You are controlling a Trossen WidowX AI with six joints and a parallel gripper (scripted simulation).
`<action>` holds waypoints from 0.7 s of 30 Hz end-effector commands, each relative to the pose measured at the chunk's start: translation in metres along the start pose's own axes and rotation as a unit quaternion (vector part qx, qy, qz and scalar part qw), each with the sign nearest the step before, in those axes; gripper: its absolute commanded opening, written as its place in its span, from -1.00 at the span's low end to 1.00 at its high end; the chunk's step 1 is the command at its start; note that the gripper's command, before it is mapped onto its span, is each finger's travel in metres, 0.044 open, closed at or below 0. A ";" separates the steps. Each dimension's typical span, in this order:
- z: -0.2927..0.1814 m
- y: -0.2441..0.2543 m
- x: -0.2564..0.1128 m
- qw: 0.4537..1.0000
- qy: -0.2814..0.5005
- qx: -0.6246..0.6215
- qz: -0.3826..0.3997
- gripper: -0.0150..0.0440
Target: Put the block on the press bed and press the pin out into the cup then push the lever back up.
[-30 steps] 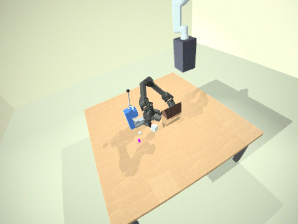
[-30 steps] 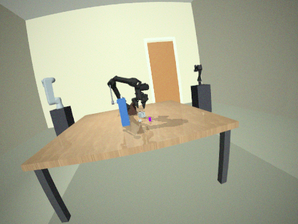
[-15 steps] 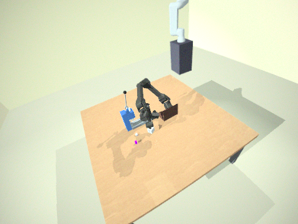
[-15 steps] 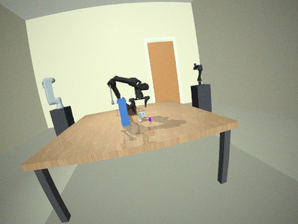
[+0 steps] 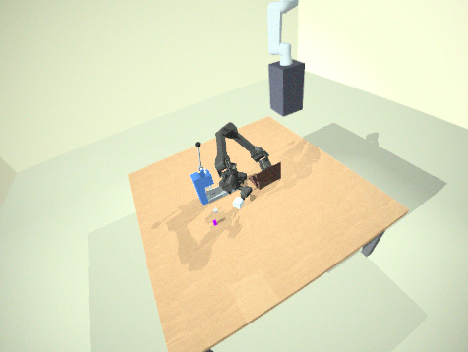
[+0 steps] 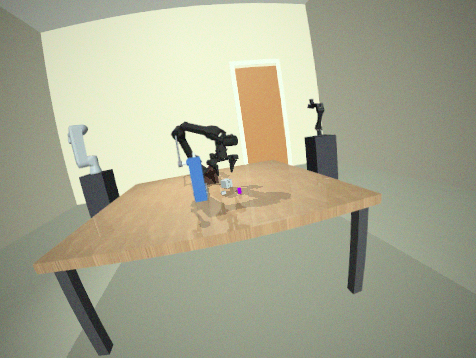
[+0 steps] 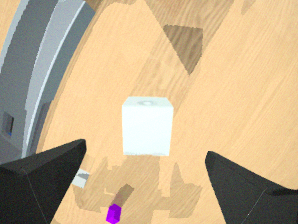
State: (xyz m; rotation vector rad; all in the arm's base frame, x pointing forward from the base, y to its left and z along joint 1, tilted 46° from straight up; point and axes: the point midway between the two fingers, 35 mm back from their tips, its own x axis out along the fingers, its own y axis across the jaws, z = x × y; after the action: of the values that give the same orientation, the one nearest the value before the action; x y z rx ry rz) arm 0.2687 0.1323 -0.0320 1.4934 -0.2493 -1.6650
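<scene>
White cube-shaped block with round mark on top (image 5: pixel 238 203) (image 6: pixel 226 183) (image 7: pixel 146 130) sitting on wooden bench (image 5: pixel 295 236) (image 6: pixel 150 220) (image 7: pixel 240 100), right of blue press with grey bed (image 5: pixel 201 184) (image 6: pixel 198 182), in top view. Black jaws (image 5: pixel 246 195) (image 6: pixel 224 172) standing wide apart, gripping nothing. Thin metal lever with black ball knob (image 5: pixel 199 156) pointing up. Loading apparently still waiting; pressing, lever return and final release seemingly remaining. Cup not showing identifiably. No brands, labels or writing showing legibly.
</scene>
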 end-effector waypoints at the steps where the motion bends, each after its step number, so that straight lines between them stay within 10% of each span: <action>1: 0.000 0.000 0.002 0.999 0.000 -0.040 0.002 1.00; 21: -0.001 0.001 0.032 0.999 0.000 -0.040 0.002 1.00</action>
State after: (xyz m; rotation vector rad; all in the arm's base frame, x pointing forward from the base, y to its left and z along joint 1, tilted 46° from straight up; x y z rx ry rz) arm 0.2726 0.1141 -0.0510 1.4398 -0.1849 -1.6540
